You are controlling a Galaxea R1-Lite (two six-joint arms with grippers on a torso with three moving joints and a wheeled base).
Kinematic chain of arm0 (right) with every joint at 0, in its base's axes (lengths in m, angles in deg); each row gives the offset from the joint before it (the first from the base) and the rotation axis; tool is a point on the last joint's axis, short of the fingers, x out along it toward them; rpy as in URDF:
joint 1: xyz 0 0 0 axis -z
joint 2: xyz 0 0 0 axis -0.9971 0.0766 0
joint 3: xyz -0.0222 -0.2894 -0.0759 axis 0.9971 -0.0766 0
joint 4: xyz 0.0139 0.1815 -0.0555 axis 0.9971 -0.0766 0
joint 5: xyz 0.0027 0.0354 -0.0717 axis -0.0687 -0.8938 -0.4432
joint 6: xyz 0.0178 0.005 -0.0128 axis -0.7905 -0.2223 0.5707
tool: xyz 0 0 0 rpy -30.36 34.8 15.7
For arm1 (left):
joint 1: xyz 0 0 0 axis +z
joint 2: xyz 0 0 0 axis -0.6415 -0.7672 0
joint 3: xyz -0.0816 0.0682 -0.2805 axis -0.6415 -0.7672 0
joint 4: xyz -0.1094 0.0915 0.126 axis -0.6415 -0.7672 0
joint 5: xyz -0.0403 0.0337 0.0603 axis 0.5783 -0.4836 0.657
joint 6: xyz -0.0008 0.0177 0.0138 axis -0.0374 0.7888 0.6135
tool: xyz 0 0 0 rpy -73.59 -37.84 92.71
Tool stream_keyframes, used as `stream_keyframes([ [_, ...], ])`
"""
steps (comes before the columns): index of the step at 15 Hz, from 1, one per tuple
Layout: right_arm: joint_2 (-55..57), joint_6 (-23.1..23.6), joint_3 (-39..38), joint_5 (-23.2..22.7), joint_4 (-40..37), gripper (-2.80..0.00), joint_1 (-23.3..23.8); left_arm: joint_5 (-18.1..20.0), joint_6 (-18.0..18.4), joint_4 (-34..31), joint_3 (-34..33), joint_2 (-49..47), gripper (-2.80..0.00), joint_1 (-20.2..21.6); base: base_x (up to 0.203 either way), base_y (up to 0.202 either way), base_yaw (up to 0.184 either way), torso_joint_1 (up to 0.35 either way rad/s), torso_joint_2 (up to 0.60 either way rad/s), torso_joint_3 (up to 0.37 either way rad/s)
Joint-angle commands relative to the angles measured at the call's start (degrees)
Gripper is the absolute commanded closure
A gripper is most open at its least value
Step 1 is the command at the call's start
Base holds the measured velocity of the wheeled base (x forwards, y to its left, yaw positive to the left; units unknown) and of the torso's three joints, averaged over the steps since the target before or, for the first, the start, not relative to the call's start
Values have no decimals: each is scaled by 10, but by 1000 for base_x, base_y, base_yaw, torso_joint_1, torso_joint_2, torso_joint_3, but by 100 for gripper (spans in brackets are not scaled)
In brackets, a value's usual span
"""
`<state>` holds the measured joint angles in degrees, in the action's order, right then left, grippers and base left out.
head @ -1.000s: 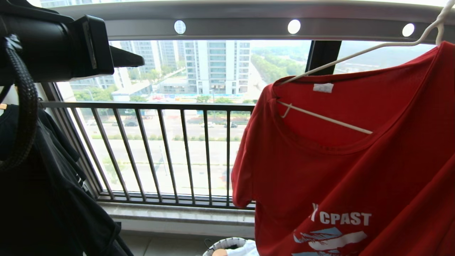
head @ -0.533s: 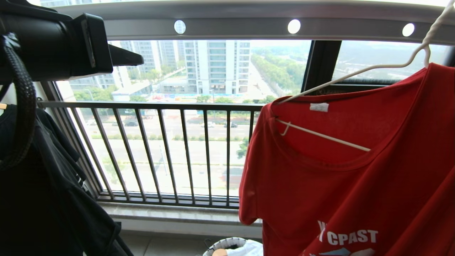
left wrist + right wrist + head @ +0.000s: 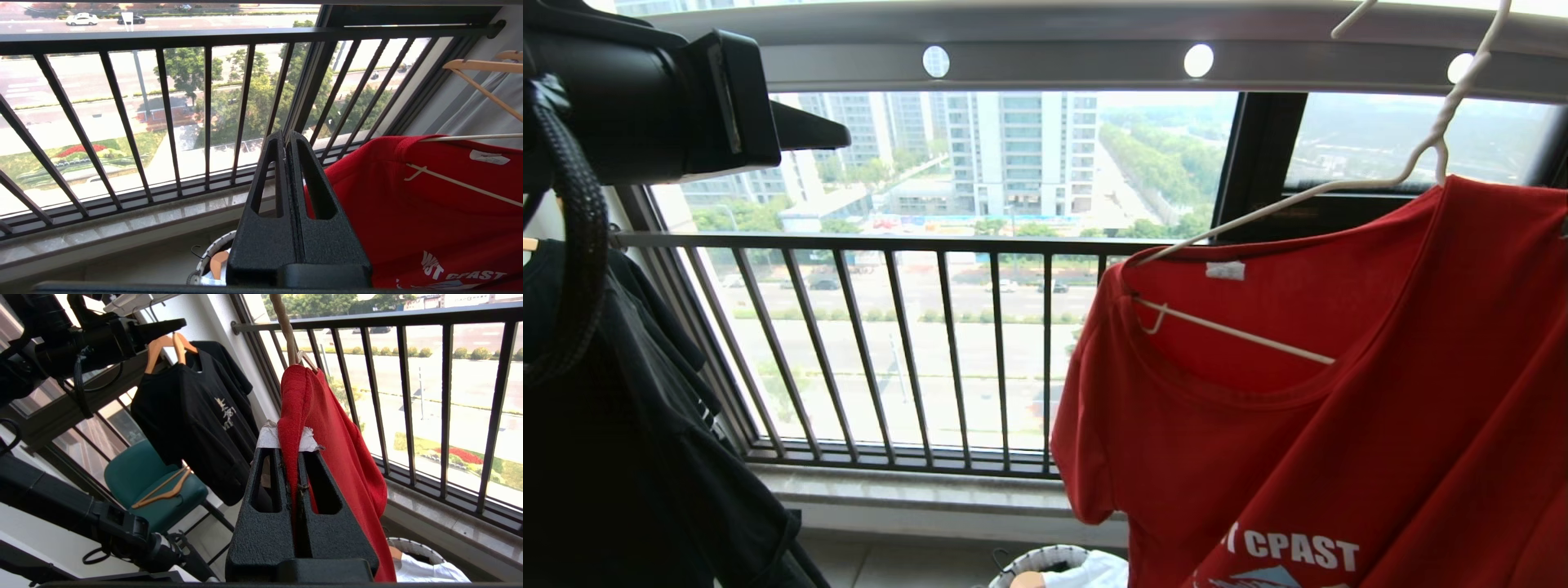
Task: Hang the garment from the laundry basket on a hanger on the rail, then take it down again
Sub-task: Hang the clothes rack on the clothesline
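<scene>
The garment (image 3: 1339, 425), a red T-shirt with white lettering, hangs on the thin cream hanger (image 3: 1463, 88) at the right. The hanger's hook reaches up in front of the grey holed rail (image 3: 1062, 61); whether it rests on the rail I cannot tell. My right gripper (image 3: 289, 451) is shut on a fold of the garment (image 3: 339, 457) at one shoulder and is out of the head view. My left gripper (image 3: 845, 135) stays high at the left, apart from the shirt, shut (image 3: 286, 136) and empty. The laundry basket (image 3: 1037, 561) stands on the floor below, holding white clothes.
A black shirt (image 3: 621, 457) hangs on a wooden hanger at the far left. The dark barred window railing (image 3: 890, 343) and its stone sill run behind everything. A green chair (image 3: 155, 477) carries another wooden hanger. More wooden hangers (image 3: 478, 65) hang at the right wall.
The garment and its hanger have sunk and shifted left, and the hook's tip now shows in front of the rail. My left arm has stayed still.
</scene>
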<state>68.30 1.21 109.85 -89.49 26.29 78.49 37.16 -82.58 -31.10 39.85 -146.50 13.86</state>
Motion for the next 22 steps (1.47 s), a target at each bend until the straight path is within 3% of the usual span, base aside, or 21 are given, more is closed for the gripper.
stream_keyframes([
  [1,19,7,0,-1,1,0,-20,0,-1,0,0,-1,0,0,0,0,0,0,0,0],
  [7,69,8,4,3,15,0,-84,0,-1,0,1,9,0,15,0,0,0,0,0,0],
  [10,100,7,0,28,58,0,-108,0,-1,0,2,4,0,20,0,0,0,0,0,0],
  [18,179,3,-13,76,195,0,-115,1,0,1,4,3,0,32,0,0,0,0,0,0],
  [22,185,-3,-15,94,204,0,-111,1,0,1,5,-2,0,32,0,0,0,0,0,0],
])
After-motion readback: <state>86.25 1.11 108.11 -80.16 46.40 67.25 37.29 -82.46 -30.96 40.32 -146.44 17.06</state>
